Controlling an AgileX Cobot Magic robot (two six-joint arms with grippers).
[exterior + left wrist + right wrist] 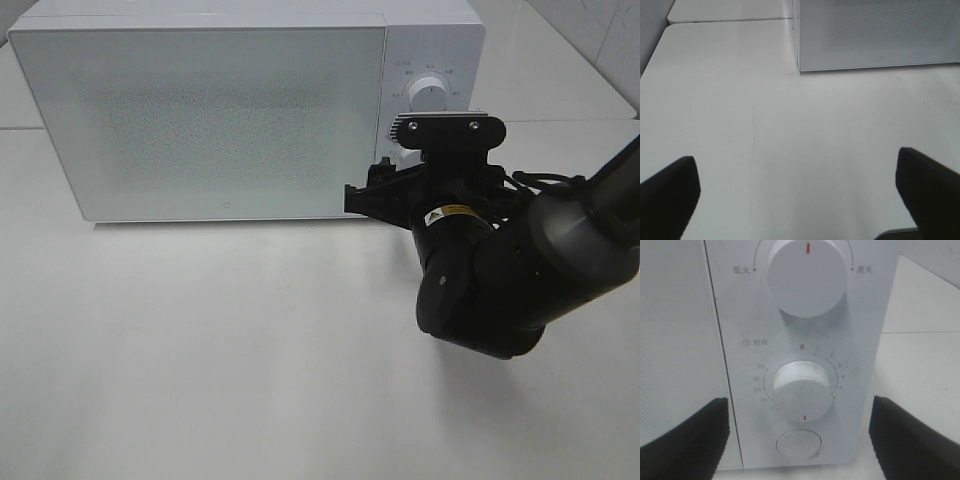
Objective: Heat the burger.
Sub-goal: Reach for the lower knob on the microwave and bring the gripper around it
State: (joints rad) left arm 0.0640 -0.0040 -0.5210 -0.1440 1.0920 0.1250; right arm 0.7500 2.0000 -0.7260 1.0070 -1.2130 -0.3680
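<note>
The burger is out of view in every frame. The white microwave (220, 110) stands at the back of the table with its frosted door (875, 30) shut. My right gripper (385, 188) is open and faces the lower part of the control panel. In the right wrist view, the right gripper (799, 415) has its two dark fingers spread either side of the timer knob (802, 392), apart from it. The knob's red mark points straight down. My left gripper (795, 167) is open over bare table in front of the microwave's left corner, with nothing between its fingers.
The upper power knob (807, 275) has its red mark pointing up. A round push button (798, 444) sits under the timer knob. The white table (220, 350) spreads in front of the microwave. The left arm does not show in the exterior high view.
</note>
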